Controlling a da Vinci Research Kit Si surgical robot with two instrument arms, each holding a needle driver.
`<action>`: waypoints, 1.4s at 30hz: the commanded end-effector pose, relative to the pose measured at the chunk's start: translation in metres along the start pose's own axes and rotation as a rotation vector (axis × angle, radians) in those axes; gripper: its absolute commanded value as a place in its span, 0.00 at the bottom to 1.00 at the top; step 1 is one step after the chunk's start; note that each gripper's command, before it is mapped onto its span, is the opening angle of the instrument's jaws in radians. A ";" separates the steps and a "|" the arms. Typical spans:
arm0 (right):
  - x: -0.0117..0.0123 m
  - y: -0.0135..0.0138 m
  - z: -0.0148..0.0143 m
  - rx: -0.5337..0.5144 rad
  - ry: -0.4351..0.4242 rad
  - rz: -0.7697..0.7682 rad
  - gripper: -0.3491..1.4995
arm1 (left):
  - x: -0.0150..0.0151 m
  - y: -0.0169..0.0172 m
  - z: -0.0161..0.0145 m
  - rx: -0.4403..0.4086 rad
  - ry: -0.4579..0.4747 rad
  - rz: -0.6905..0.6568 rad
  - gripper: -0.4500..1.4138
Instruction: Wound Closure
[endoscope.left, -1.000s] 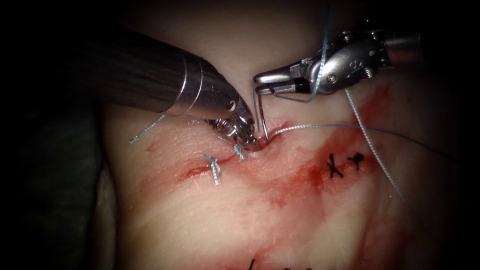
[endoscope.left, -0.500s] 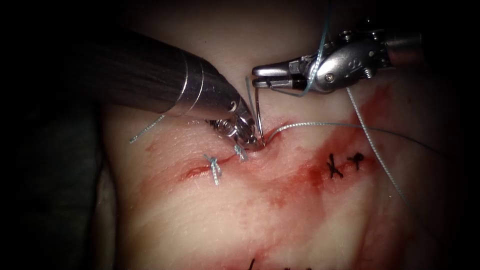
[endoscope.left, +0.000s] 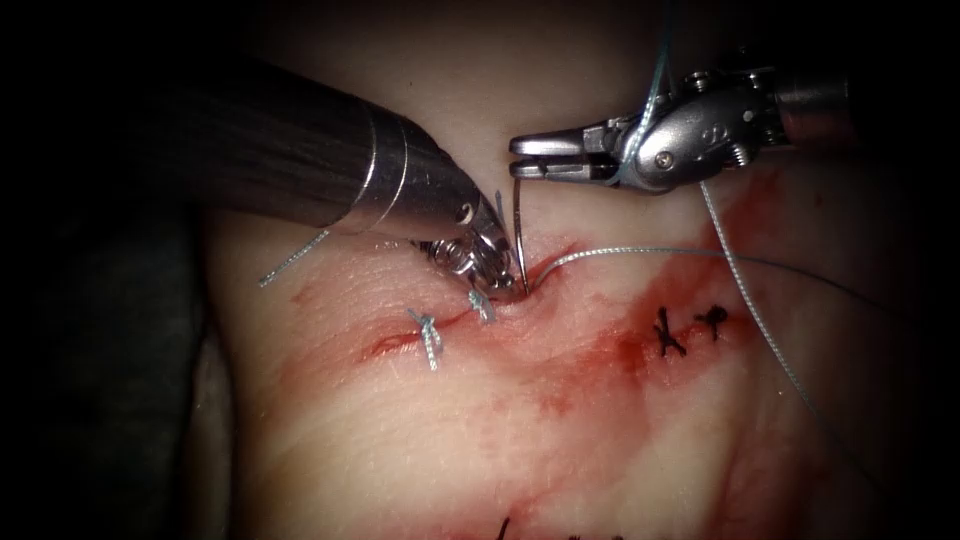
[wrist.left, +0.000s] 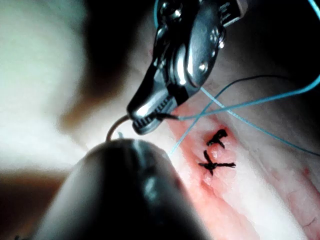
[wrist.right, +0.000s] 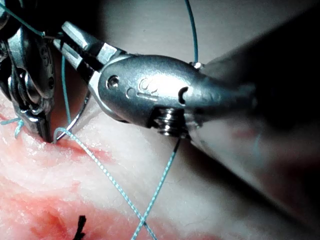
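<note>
Steel needle (endoscope.left: 519, 235) stands upright, seemingly held by right tool (endoscope.left: 530, 158).

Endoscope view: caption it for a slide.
Right tool grips the curved needle near its tail; its tip is in the tissue at the cut beside the left tool.

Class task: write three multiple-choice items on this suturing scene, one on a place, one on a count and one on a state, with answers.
1. The needle enters the tissue: A at the black marks; B at the cut, beside the left arm's tool; C nowhere.
2. Tied pale stitches on the cut: A one; B two; C four.
3. The right arm's tool is: A open, empty; B shut on tissue; C shut on the needle's upper end.
Answers: B, the needle's lower end sinks in at the cut; B, two knots sit left of the needle; C, its jaws clamp the needle's top.
</note>
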 end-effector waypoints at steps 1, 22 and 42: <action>-0.0006 0.0004 0.0008 0.001 0.001 -0.001 0.00 | 0.0004 0.0000 0.0006 0.000 -0.001 0.001 0.00; -0.0010 0.0014 0.0006 0.027 0.029 0.116 0.00 | 0.0003 0.0002 0.0008 0.001 -0.007 0.009 0.00; -0.0013 0.0023 0.0007 -0.020 -0.002 0.167 0.00 | 0.0002 0.0006 0.0011 0.001 -0.010 0.013 0.00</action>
